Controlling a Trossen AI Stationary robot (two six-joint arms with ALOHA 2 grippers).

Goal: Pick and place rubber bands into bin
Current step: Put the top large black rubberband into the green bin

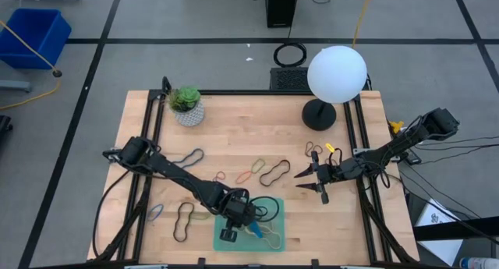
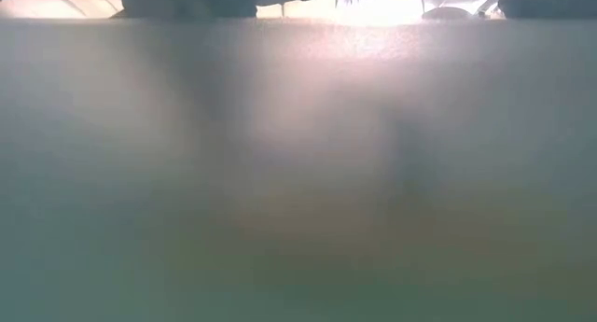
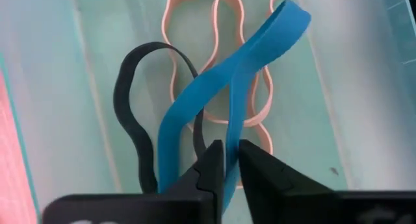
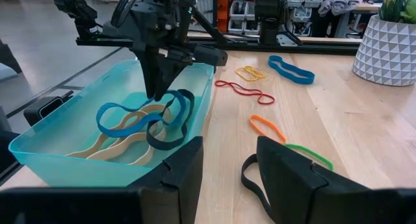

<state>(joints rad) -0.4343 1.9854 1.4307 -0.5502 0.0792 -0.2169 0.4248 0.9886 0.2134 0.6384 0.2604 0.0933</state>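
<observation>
Blue rubber band (image 3: 227,94) pinched in left claw (image 3: 225,160), trailing straight down into bin (image 1: 222,242); right claw (image 1: 310,182) spread empty, well apart over table (image 1: 257,132).

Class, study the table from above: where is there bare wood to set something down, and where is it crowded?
Bare wood lies between the potted plant and the lamp, running down the table's upper middle. Crowded: the loose rubber bands across the centre, the green bin where the left gripper works, and the right gripper nearby.
</observation>
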